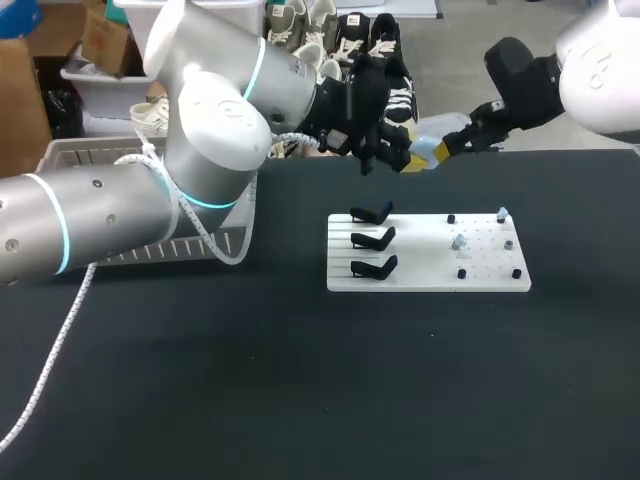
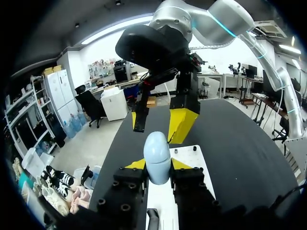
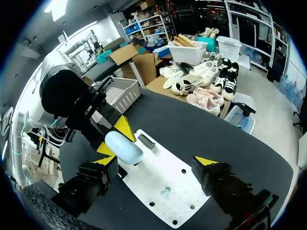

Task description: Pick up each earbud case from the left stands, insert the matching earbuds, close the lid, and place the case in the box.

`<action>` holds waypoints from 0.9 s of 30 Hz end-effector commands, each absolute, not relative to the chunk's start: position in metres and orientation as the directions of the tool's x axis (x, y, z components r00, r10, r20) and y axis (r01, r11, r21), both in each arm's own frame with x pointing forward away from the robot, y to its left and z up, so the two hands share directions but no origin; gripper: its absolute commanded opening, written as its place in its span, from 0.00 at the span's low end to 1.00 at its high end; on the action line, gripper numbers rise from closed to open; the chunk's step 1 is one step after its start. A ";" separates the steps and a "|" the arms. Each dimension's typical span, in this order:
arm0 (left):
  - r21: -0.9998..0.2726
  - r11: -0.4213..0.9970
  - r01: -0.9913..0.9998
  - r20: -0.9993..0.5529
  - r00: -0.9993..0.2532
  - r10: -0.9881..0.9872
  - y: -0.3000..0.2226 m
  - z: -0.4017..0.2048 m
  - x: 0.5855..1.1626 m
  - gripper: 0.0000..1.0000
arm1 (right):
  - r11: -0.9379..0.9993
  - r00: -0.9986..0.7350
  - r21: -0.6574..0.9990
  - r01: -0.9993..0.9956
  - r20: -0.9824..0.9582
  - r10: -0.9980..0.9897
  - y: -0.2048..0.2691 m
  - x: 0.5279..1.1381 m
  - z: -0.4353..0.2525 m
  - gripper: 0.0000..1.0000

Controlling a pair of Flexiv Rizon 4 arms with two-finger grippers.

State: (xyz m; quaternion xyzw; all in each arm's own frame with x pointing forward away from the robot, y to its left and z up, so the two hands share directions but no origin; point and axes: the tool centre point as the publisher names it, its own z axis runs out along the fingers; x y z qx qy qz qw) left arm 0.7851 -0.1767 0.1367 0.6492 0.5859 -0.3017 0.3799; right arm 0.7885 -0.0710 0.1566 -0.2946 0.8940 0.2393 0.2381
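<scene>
My left gripper (image 1: 408,155) is shut on a light blue earbud case (image 1: 421,152), held in the air behind the white board (image 1: 430,280). In the left wrist view the case (image 2: 157,158) stands upright between my yellow tips, lid up. My right gripper (image 1: 447,146) is open and faces the case from the right; its fingertips (image 2: 182,123) hang just ahead of it. In the right wrist view the case (image 3: 123,147) sits beside one of my wide-spread fingers, off the middle of the right gripper (image 3: 156,162). Three black stands (image 1: 372,240) on the board hold nothing. Small earbuds (image 1: 460,243) sit among the pegs.
A white wire basket (image 1: 70,152) stands at the back left, partly hidden by my left arm, and shows as the basket (image 3: 120,93) in the right wrist view. A white cable (image 1: 55,350) trails over the black table (image 1: 300,400).
</scene>
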 end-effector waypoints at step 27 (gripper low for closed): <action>0.196 0.057 0.979 -0.964 0.182 0.192 -0.171 0.135 0.760 0.00 | 0.819 -0.740 0.160 -0.552 -0.547 -0.392 -0.140 0.779 0.176 1.00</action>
